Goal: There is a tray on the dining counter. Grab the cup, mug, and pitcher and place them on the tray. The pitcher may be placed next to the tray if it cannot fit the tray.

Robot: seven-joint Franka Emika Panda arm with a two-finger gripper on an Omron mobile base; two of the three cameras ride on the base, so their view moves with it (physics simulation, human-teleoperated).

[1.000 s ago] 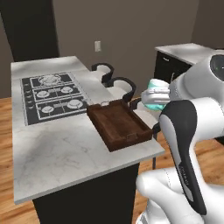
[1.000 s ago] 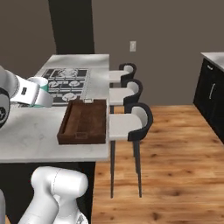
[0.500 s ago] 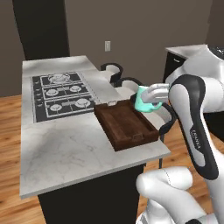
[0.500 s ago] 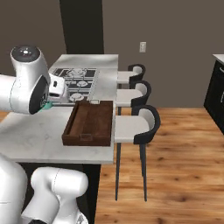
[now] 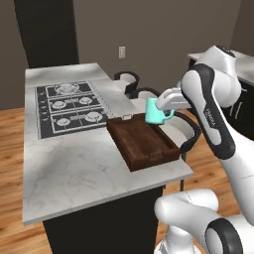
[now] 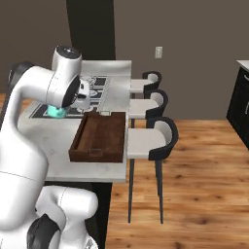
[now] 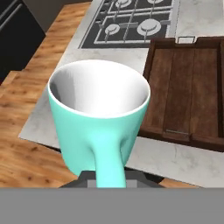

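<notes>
Hand view, near to far: the mug (image 7: 99, 118) sits right before the camera, teal with a pale inside, its handle running down toward the tool (image 7: 107, 177). We read the tool as closed tight on that handle; the fingertips themselves are hidden behind it. The mug is carried upright in the air, clear of any surface.

Beyond the mug lies the edge of the tabletop (image 7: 65, 109), then the tray (image 7: 183, 87), dark brown wood with a low rim, its inside bare. Past the tray is the black cooktop (image 7: 131, 24) with its burners.

Left base view: the mug (image 5: 157, 112) appears in front of the far right end of the tray (image 5: 144, 141), which lies near the right edge of the tabletop (image 5: 74, 168).

Progress, our judgement: nothing rests on the tray yet. The mug is in hand and near delivery; it still has to be brought over the tray, lowered and let go. We cannot find the cup or the pitcher from these angles, so both remain to be fetched.

Surface and room: white-grey marble top on a dark base, three stools (image 6: 151, 133) along its side, wooden floor (image 6: 194, 185), grey walls, a dark cabinet (image 6: 240, 102) at far right.
</notes>
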